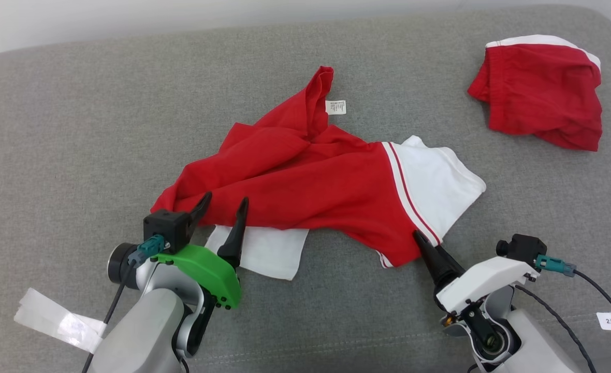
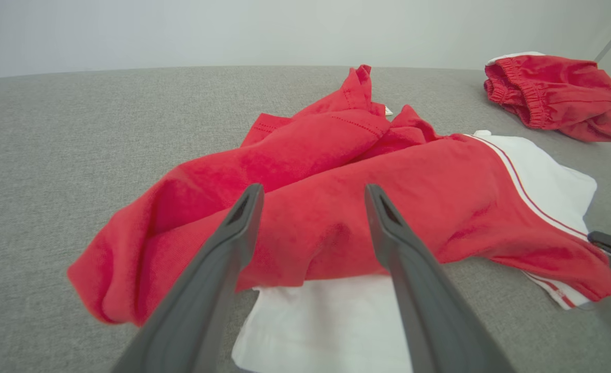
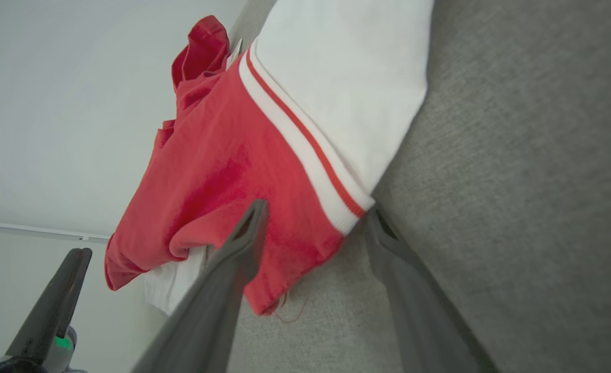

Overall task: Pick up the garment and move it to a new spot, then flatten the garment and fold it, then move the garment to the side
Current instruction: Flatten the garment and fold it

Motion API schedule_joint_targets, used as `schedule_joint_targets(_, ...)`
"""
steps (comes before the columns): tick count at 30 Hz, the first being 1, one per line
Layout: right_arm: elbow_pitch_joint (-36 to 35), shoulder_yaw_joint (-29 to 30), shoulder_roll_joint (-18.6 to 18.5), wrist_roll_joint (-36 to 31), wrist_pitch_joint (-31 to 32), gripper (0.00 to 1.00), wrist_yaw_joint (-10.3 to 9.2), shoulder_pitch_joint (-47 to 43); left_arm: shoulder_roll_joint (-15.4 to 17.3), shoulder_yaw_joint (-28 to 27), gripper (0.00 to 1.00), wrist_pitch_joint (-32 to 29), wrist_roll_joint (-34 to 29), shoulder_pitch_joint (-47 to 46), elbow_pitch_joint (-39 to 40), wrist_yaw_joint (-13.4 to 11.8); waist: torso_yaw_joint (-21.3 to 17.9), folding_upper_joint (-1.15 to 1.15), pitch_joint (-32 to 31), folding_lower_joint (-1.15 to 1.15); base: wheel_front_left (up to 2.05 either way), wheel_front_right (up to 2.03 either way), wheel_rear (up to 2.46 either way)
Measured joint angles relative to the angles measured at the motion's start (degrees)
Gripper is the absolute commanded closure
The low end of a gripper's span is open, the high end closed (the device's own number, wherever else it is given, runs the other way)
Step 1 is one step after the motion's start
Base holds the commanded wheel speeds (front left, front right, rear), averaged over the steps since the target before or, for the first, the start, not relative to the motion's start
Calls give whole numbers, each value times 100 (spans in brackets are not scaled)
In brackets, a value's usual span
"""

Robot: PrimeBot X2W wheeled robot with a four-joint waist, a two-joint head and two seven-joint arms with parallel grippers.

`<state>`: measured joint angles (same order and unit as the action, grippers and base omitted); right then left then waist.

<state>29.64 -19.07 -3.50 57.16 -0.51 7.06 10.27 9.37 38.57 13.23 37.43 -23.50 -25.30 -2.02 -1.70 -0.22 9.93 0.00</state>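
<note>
Grey cushion (image 1: 77,129) under everything. Red-and-white garment (image 1: 310,186) lies crumpled mid-frame. It looks soft, light and floppy and should sag and bunch, so I'd grab the hem corners. Second red garment (image 1: 538,88) sits upper right, well apart. My left gripper (image 1: 226,198) is spread and empty at the garment's lower-left edge. My right gripper (image 3: 317,210) is spread astride the striped hem (image 3: 305,155), not pinching.
</note>
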Motion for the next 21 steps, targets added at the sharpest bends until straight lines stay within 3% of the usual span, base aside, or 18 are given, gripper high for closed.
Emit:
schedule_joint_targets(10, -279, 178, -22, -67, -413, 100, 0, 175, 3, -15, 0, 0, 1, 6, 19, -1, 36, 0, -33, 0, 0, 0, 0)
schedule_joint_targets(15, -670, 143, -341, -552, -878, 100, 0, 593, 14, -30, 0, 1, 1, 8, 23, -1, -12, 0, -125, 1, 0, 0, 0)
schedule_joint_targets(21, -860, 90, -646, -779, -956, 100, 0, 944, -34, 27, 0, 2, 1, 10, 25, 1, -32, 0, -265, 0, 0, 0, 0)
